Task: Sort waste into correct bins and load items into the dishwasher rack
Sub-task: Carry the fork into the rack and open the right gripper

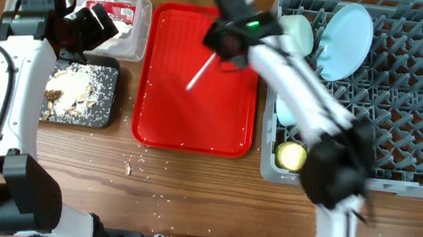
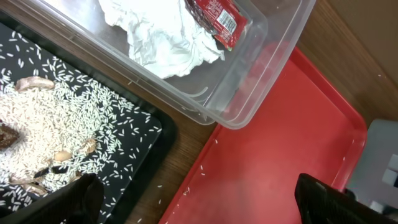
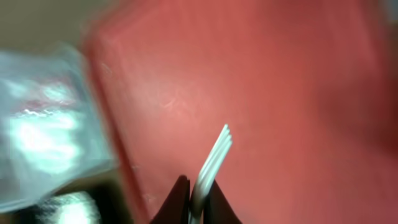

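Note:
My right gripper point(image 1: 223, 40) point(image 3: 196, 200) is shut on a white plastic fork point(image 1: 198, 76) point(image 3: 214, 155) and holds it above the red serving tray point(image 1: 194, 124). My left gripper point(image 1: 92, 31) point(image 2: 205, 202) is open and empty over the gap between the clear tub point(image 1: 136, 39) point(image 2: 261, 74) and the black tray point(image 1: 105, 117) point(image 2: 146, 134). The tub holds the crumpled napkin point(image 2: 161, 43) and the red sauce packet point(image 1: 115, 12) point(image 2: 217, 15). The black tray holds rice and food scraps point(image 1: 72, 92) point(image 2: 50, 118). The grey rack point(image 1: 418, 105) holds the blue plate point(image 1: 346, 40), a bowl point(image 1: 298, 32) and the yellow cup point(image 1: 291, 155). The spoon is not seen.
A second bowl point(image 1: 284, 112) is partly hidden under my right arm in the rack. Loose rice grains lie on the wooden table point(image 1: 136, 162) in front of the red tray and along its left rim point(image 2: 211, 155).

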You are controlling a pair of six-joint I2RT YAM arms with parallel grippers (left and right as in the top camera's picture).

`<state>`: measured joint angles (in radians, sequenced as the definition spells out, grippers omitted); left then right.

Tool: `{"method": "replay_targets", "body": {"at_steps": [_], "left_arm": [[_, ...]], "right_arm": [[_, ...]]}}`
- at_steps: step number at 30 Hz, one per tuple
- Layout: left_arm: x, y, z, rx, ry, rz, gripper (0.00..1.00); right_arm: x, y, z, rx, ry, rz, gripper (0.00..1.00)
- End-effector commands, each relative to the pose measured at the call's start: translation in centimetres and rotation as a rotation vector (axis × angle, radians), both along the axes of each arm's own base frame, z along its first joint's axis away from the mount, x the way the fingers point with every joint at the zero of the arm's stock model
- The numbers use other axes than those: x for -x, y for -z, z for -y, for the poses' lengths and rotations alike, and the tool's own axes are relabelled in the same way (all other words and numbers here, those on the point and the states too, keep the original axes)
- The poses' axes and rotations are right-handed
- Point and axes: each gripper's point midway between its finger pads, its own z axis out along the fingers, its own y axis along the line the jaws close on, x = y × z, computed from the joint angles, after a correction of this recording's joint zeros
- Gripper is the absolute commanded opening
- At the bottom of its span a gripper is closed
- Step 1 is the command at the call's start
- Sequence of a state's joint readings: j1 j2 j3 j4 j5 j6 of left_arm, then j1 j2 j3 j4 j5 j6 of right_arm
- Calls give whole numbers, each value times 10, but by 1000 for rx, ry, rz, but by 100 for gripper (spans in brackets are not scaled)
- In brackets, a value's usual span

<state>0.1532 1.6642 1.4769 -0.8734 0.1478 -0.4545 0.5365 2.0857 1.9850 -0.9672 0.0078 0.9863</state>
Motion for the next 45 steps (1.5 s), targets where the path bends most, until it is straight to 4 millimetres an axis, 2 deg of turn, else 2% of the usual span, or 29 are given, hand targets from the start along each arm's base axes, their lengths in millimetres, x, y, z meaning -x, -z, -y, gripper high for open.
{"method": "replay_targets", "body": {"at_steps": [1, 2, 4, 6, 10, 13, 15, 17, 22, 25, 29, 30, 31, 32, 33, 34, 36, 38, 40, 41, 42, 43, 45], "left_arm": [[-3, -5, 0, 5, 4, 14, 100], [-3, -5, 0, 5, 4, 14, 100], [-3, -5, 0, 5, 4, 14, 100], [-3, -5, 0, 5, 4, 14, 100], [-3, -5, 0, 5, 4, 14, 100], [-3, -5, 0, 5, 4, 14, 100], [-3, -5, 0, 5, 4, 14, 100], [-3, -5, 0, 5, 4, 14, 100], [-3, -5, 0, 5, 4, 14, 100], [-3, -5, 0, 5, 4, 14, 100], [-3, -5, 0, 5, 4, 14, 100], [-3, -5, 0, 5, 4, 14, 100], [-3, -5, 0, 5, 4, 14, 100], [-3, -5, 0, 5, 4, 14, 100], [-3, -5, 0, 5, 4, 14, 100], [-3, -5, 0, 5, 4, 14, 100], [-3, -5, 0, 5, 4, 14, 100], [-3, -5, 0, 5, 4, 14, 100], [-3, -5, 0, 5, 4, 14, 100], [-3, -5, 0, 5, 4, 14, 100], [-3, -5, 0, 5, 4, 14, 100], [-3, -5, 0, 5, 4, 14, 100], [-3, -5, 0, 5, 4, 14, 100]], "right_arm": [[50, -77, 87, 164, 299, 43, 4], [77, -78, 114, 235, 405, -20, 4], [113, -76, 147, 335, 563, -116, 4], [113, -66, 160, 381, 573, -137, 4], [120, -38, 196, 400, 781, -223, 4], [132, -16, 235, 457, 884, -314, 4], [139, -6, 248, 487, 902, -356, 4], [140, 8, 265, 514, 880, -385, 4], [125, 38, 285, 501, 831, -373, 4], [123, 40, 303, 491, 879, -372, 4], [106, 43, 322, 445, 852, -338, 5], [103, 43, 324, 436, 847, -333, 7], [99, 44, 324, 425, 818, -325, 13], [95, 45, 323, 416, 794, -318, 39], [94, 46, 321, 405, 784, -320, 55], [94, 47, 317, 383, 778, -328, 60], [93, 44, 308, 325, 765, -333, 62], [86, 30, 299, 289, 707, -292, 63], [68, -2, 280, 287, 525, -159, 63], [54, -23, 263, 283, 384, -57, 66], [36, -61, 222, 245, 147, 127, 74], [29, -92, 196, 205, 53, 263, 78], [26, -143, 162, 152, -23, 463, 100]]}}
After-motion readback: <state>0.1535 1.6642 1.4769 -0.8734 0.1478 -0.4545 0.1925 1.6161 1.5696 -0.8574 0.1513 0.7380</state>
